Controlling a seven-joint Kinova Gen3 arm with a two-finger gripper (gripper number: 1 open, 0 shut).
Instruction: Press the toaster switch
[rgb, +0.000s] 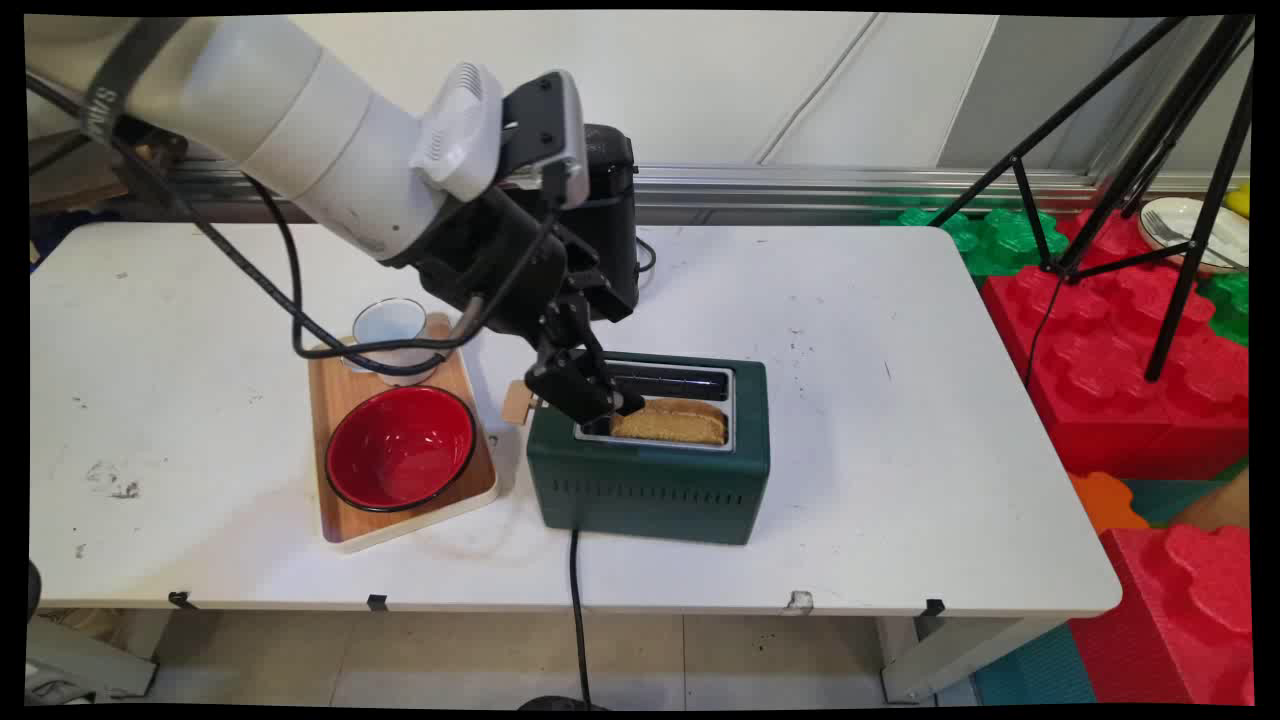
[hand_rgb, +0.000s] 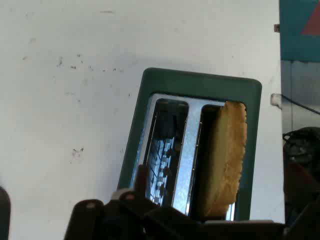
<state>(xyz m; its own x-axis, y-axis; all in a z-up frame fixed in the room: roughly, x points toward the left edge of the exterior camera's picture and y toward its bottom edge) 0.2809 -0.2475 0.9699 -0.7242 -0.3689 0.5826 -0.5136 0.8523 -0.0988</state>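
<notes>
Hand view shows the toast standing upright in one slot of the green toaster, its top edge raised above the slot; the neighbouring slot is seen empty, with bare wire guides. In the main view the toast sits in the near slot, and the end effector is lowered at its 9 o'clock end, over the toaster's left edge. How far the end effector is open, and whether anything is held, cannot be told: the tips are hidden behind the linkage in both views.

A wooden tray lies at 9 o'clock of the toaster, just beside it. A red bowl rests on it, and a pale cup stands behind the bowl at 12 o'clock. A black appliance stands behind the arm, at about 11 o'clock of the toaster. A black cord runs from the toaster's front over the near edge of the surface.

As a judgement: the toast looks brittle and could crumble or be snapped if pinched hard at one end. The toaster looks light and could be tipped or dragged if the slot rim is caught. The hanging cables pass over the cup, which could be knocked by them.
</notes>
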